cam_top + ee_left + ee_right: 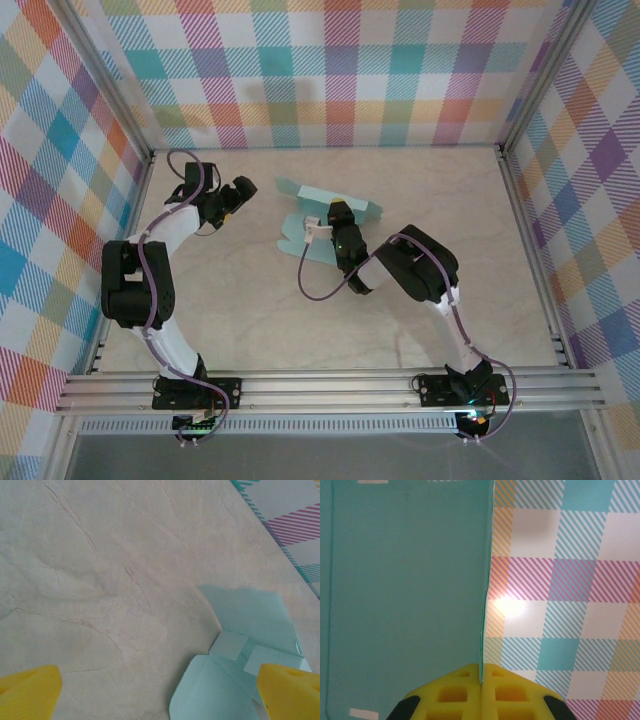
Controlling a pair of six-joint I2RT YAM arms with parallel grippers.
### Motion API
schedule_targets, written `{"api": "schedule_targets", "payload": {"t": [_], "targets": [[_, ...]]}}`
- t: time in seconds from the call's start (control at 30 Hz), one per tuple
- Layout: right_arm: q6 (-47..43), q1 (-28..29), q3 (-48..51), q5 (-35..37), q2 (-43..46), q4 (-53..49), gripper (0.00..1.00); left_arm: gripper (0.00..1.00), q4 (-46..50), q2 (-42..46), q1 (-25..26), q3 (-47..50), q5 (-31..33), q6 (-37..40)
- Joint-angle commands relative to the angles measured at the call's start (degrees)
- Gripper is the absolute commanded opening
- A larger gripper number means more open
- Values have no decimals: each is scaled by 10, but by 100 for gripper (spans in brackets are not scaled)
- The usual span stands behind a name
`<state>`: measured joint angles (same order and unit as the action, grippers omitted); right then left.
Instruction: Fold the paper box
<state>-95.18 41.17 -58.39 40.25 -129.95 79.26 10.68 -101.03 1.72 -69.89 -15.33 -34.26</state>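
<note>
Right gripper [481,680]: clamped tight on the edge of one box [405,590] panel and holding it upright, presumably to crease it along its fold line.
Box position: a mint card sheet, partly unfolded, lying on the table [300,330], with flaps spread flat on either side of the raised panel.
Left gripper [158,690]: spread wide and holding nothing, poised just left of the box, with both fingers clear of the nearest flap. It seems placed to pin or take that flap.
Wall [565,580]: plaid, behind the box.
Progress: judged early, with no sides locked and the tabs loose.
</note>
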Motion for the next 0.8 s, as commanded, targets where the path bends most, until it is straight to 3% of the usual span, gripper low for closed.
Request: {"api": "schedule_targets", "payload": {"t": [0.0, 0.33, 0.67, 0.77], "targets": [[28, -9, 7, 24, -7, -6, 0, 100, -7, -10, -7, -1, -10, 5], [105, 5, 84, 7, 89, -98, 0, 100, 5, -19, -7, -13, 3, 13], [99, 43, 145, 7, 113, -50, 0, 100, 37, -86, -7, -75, -26, 32], [114, 52, 156, 7, 143, -72, 0, 95, 70, -106, -5, -101, -34, 45]]}}
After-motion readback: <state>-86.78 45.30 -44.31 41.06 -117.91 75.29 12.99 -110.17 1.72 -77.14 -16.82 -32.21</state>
